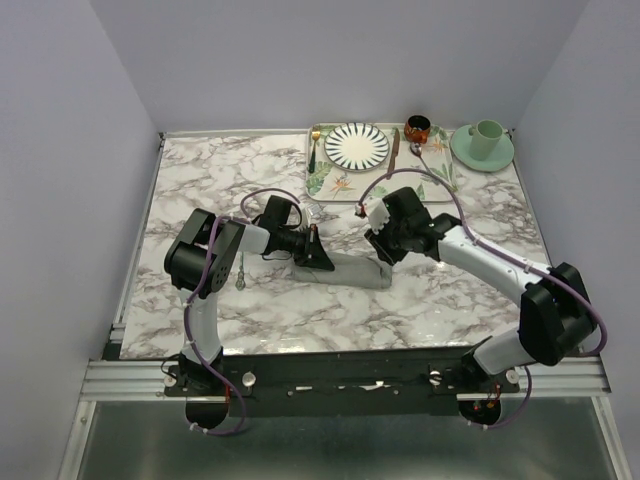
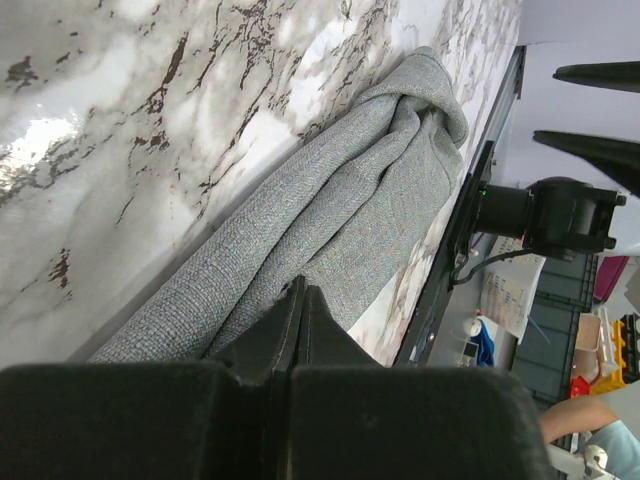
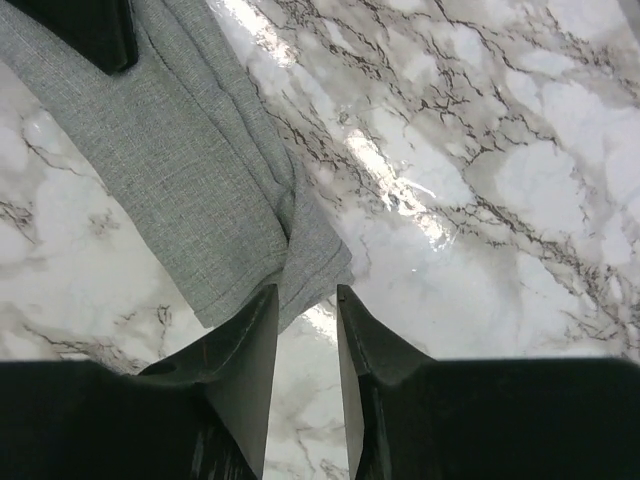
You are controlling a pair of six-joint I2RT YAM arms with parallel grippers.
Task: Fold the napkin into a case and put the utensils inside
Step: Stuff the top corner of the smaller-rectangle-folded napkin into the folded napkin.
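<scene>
The grey napkin (image 1: 350, 270) lies folded into a narrow strip on the marble table between my two grippers. My left gripper (image 1: 320, 256) is shut on its left end; in the left wrist view the fingertips (image 2: 300, 290) are pressed together on the bunched cloth (image 2: 340, 220). My right gripper (image 1: 384, 252) is open at the strip's right end, its tips (image 3: 305, 297) hovering above the corner of the cloth (image 3: 190, 170). A slim utensil (image 1: 240, 268) lies on the table beside the left arm. A spoon (image 1: 428, 160) lies on the right part of the tray.
A leaf-patterned tray (image 1: 325, 182) at the back holds a striped plate (image 1: 356, 145), a gold fork with a dark handle (image 1: 313, 150) and a knife (image 1: 395, 148). A small dark-red cup (image 1: 417, 127) and a green cup on its saucer (image 1: 484, 140) stand at the back right.
</scene>
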